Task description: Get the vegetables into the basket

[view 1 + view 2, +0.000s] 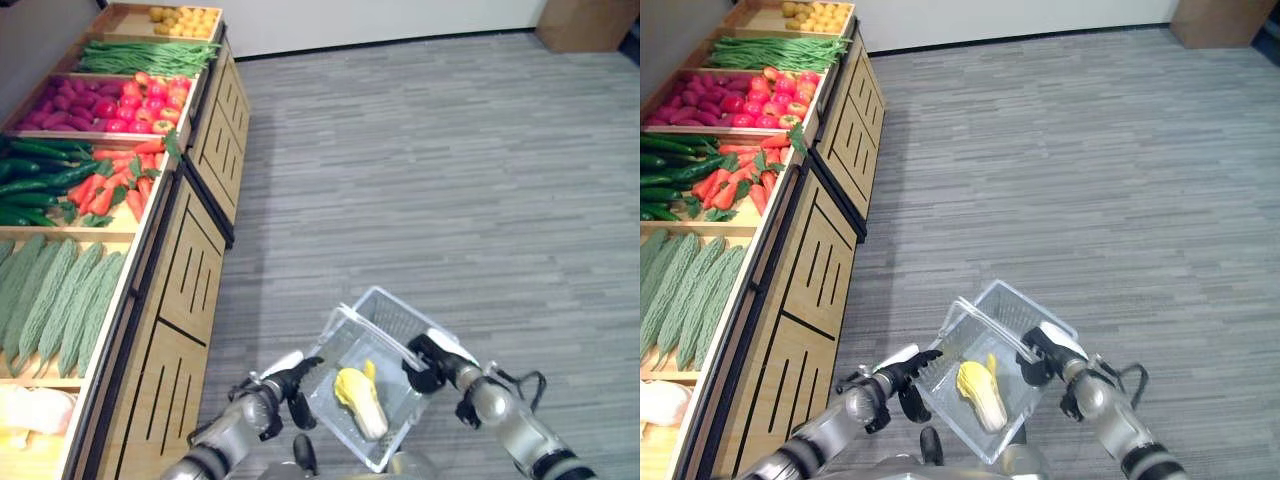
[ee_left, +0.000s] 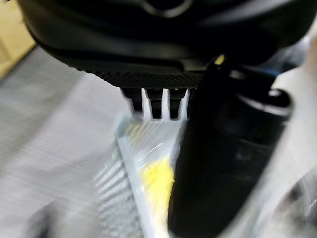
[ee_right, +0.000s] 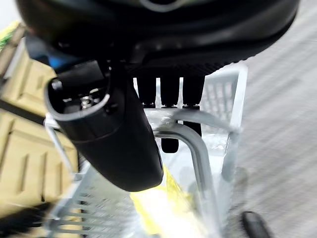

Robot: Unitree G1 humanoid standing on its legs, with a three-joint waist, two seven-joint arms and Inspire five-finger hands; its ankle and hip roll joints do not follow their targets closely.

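Place: I am in a shop, at a produce section.
Stand (image 1: 190, 270): wooden, slatted panels, bins in a row on my left.
Bins: bitter gourds (image 1: 55, 295), carrots, green peppers (image 1: 30, 180), green beans (image 1: 140, 55), the carrots and green peppers sharing one compartment.
Floor (image 1: 450, 170): grey striped carpet, open aisle.
Basket (image 1: 375, 375): clear shopping kind, plastic handles.

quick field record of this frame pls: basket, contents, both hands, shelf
basket: clear plastic basket, held up over the grey floor between both hands
contents: one yellow cabbage
left hand: left hand at the basket's near-left rim, fingers spread open
right hand: right hand curled round the basket's handle
shelf: wooden produce stand on the robot's left, with bitter gourds, carrots, green beans
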